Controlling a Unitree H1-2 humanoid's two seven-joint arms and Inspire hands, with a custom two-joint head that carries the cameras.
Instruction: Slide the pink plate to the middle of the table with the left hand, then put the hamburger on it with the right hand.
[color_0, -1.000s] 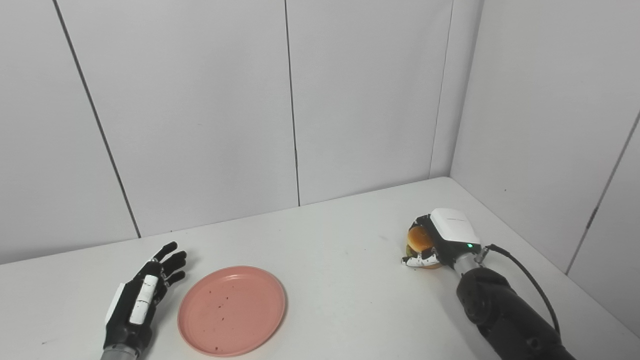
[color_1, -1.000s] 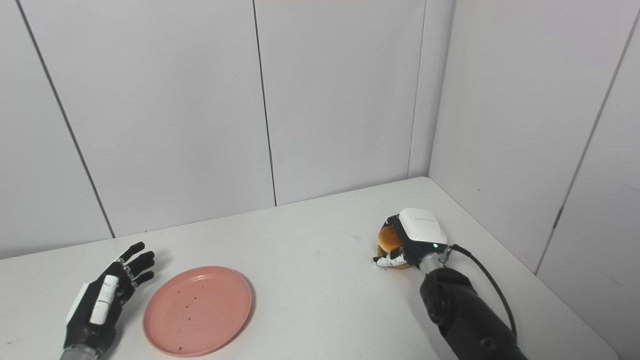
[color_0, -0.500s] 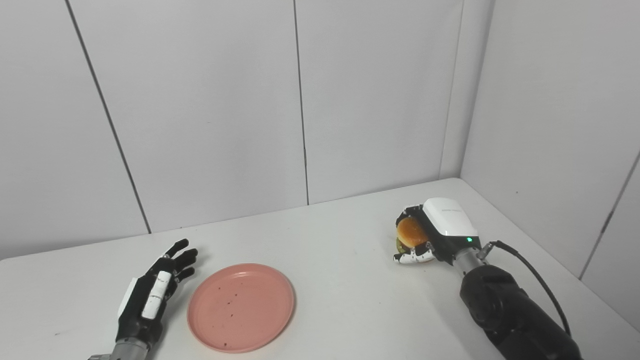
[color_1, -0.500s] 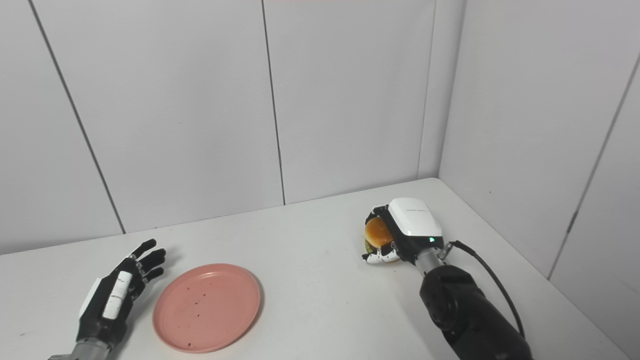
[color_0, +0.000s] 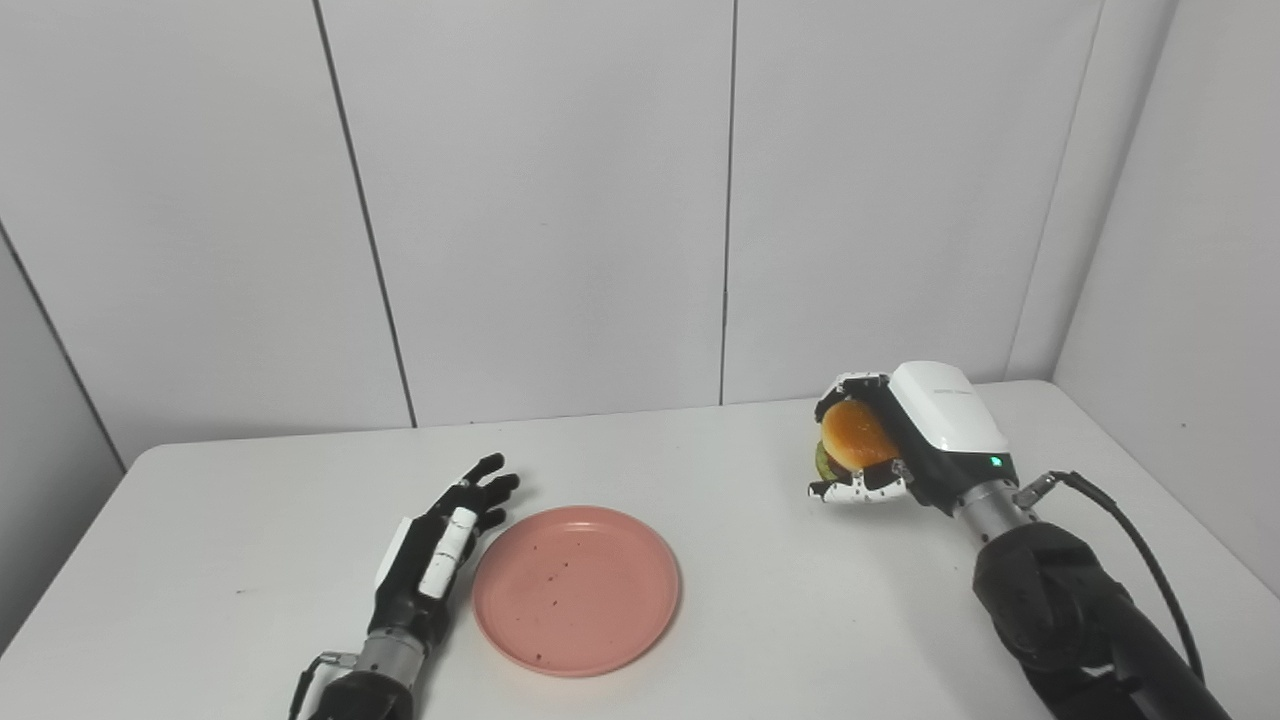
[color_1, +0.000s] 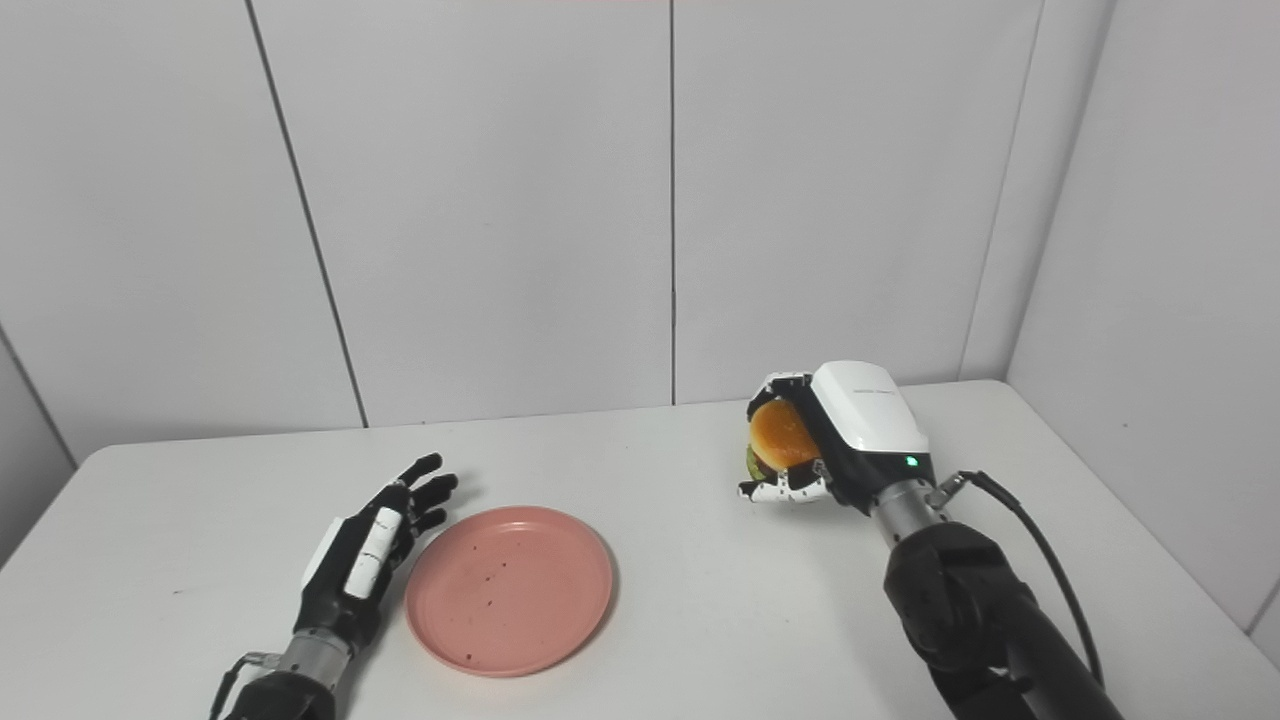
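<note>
right hand (color_0: 915, 440) grips hamburger (color_0: 855, 437) above table (color_0: 760, 600).

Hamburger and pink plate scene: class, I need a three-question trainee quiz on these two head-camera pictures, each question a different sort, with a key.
1. True or false: the hamburger lies on the pink plate.
2. Which hand holds the hamburger? A) left hand B) right hand C) neither
3. Fill in: the left hand's fingers are ____ and it holds nothing.

Key: 1 false, the plate bears only dark specks; 2 B; 3 apart.
</note>
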